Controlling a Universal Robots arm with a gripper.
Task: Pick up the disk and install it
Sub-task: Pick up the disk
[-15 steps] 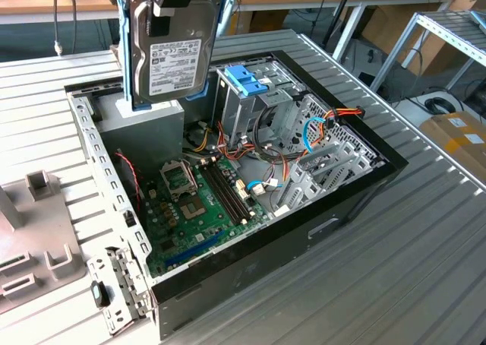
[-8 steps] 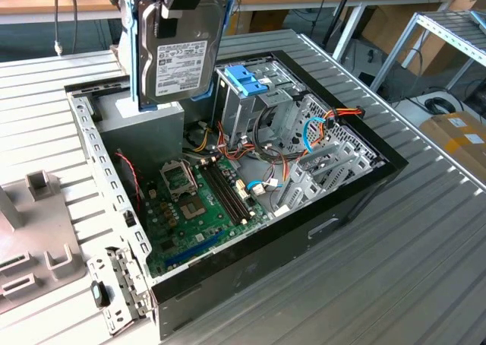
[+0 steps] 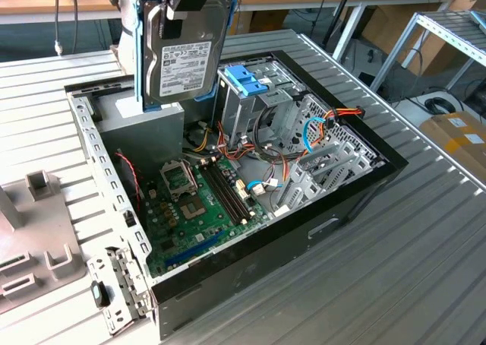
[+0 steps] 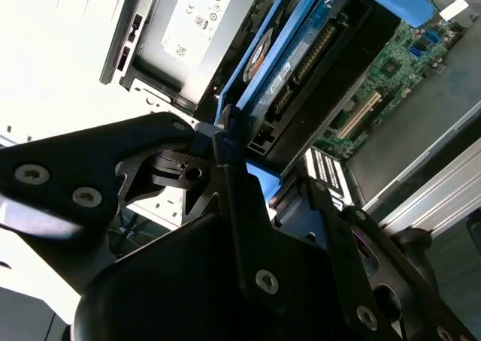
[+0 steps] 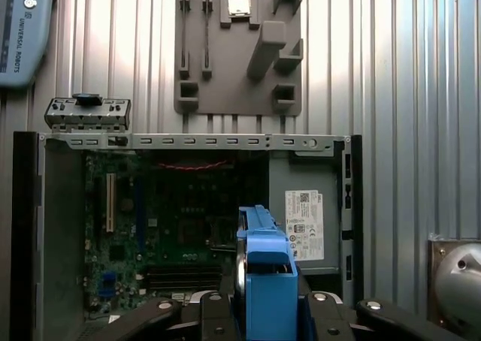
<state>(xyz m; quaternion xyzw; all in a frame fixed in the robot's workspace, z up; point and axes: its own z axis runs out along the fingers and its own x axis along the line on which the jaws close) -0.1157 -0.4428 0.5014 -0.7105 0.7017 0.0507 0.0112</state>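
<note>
The disk [image 3: 186,56], a silver hard drive with a white label and a blue carrier frame, hangs upright above the back of the open computer case [image 3: 357,189]. My gripper [image 3: 191,3] is shut on its upper edge from above. In the second wrist view the disk [image 4: 301,55] runs edge-on away from the black fingers [image 4: 225,161] that clamp it. In the first wrist view its blue frame [image 5: 267,281] stands between the finger bases, over the motherboard [image 5: 180,221].
Below the disk sit the grey power-supply box [image 3: 148,125] and the metal drive cage with a blue clip [image 3: 247,79]. Coloured cables [image 3: 319,125] cross the case. A grey fixture plate [image 3: 30,238] lies on the slatted table at the exterior view's left.
</note>
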